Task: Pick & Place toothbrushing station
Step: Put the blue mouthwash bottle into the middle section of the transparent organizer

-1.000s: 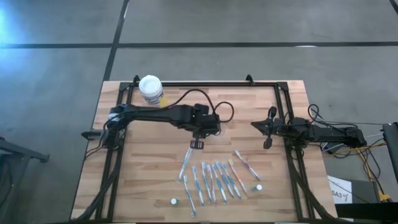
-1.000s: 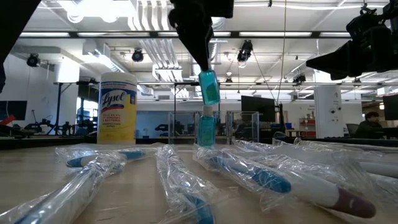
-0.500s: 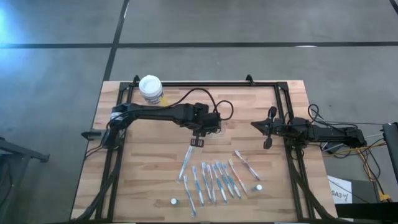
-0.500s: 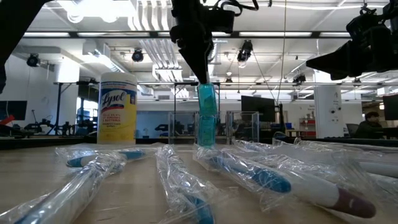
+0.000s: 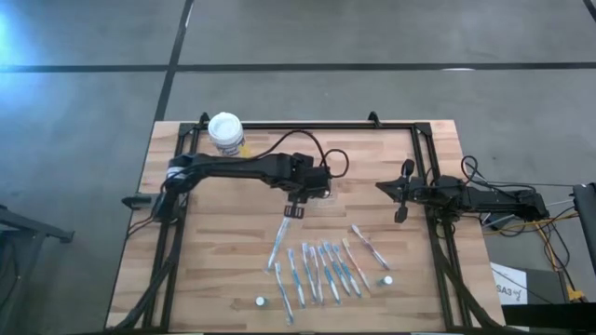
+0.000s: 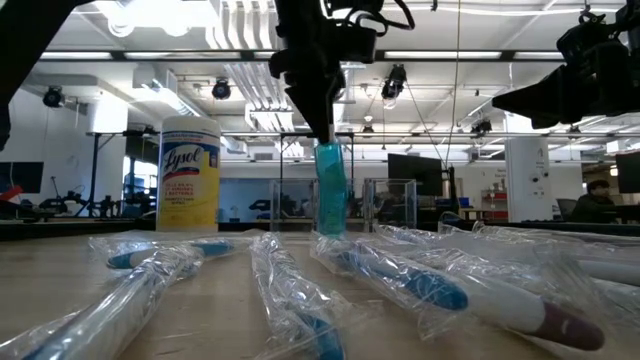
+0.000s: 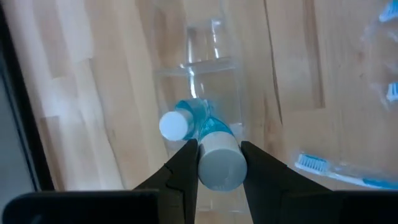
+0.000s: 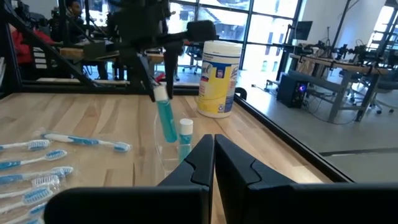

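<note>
The clear plastic holder (image 7: 200, 68) stands on the wooden table with one teal, white-capped tube (image 8: 185, 140) upright in it. My left gripper (image 7: 217, 163) hangs over it, shut on a second teal tube (image 8: 165, 121). That tube's lower end dips into the holder beside the first tube. Several wrapped toothbrushes (image 5: 321, 268) lie flat in a row nearer the table's front edge. Two small white-capped pieces (image 5: 262, 301) (image 5: 386, 279) lie beside them. My right gripper (image 5: 384, 187) waits shut at the table's right side. My left gripper pinches the held tube at its white cap (image 7: 219, 167), the top end, between its two fingers (image 7: 184, 169). The fingers come steeply from above. The tube hangs nearly upright below them (image 6: 330, 190), close beside the standing tube's cap (image 7: 173, 125).
A yellow wipes canister with a white lid (image 5: 225, 133) stands at the far left corner. A black frame (image 5: 307, 125) runs along the table's far edge and sides. Bare wood (image 5: 233, 233) lies left of the holder.
My left gripper has come down with the teal tube. The tube was above the standing tube's cap and now hangs level with it, its lower end in the holder. The grip has stayed shut.
</note>
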`<state>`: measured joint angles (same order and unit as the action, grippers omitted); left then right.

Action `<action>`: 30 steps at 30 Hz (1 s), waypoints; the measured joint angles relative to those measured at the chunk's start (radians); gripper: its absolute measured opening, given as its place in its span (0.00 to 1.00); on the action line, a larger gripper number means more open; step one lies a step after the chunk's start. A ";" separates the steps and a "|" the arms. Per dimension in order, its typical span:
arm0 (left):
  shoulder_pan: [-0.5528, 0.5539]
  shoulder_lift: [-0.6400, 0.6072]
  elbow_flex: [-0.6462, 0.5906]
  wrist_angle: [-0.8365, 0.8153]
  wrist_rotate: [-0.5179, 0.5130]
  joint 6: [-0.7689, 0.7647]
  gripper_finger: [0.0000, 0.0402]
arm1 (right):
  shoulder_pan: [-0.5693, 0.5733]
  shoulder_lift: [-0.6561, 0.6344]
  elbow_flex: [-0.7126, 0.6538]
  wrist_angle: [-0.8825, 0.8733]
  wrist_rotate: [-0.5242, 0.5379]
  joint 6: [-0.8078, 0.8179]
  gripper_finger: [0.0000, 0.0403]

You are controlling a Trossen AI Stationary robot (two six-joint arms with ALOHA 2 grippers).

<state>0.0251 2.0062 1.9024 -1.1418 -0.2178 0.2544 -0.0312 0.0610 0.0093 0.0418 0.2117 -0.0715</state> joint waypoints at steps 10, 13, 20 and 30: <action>0.008 0.014 -0.041 0.029 0.034 0.045 0.25 | 0.000 0.000 0.000 0.000 0.000 -0.004 0.02; 0.017 0.014 -0.057 0.036 0.041 0.048 0.25 | 0.000 0.001 0.000 0.000 0.000 -0.005 0.02; 0.032 0.014 -0.077 0.065 0.071 0.059 0.25 | 0.000 0.001 0.000 0.000 0.000 -0.006 0.02; 0.046 0.014 -0.115 0.111 0.112 0.066 0.25 | 0.000 0.001 0.000 0.000 -0.001 -0.007 0.02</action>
<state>0.0713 2.0201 1.7879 -1.0310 -0.1063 0.3208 -0.0311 0.0620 0.0093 0.0418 0.2111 -0.0785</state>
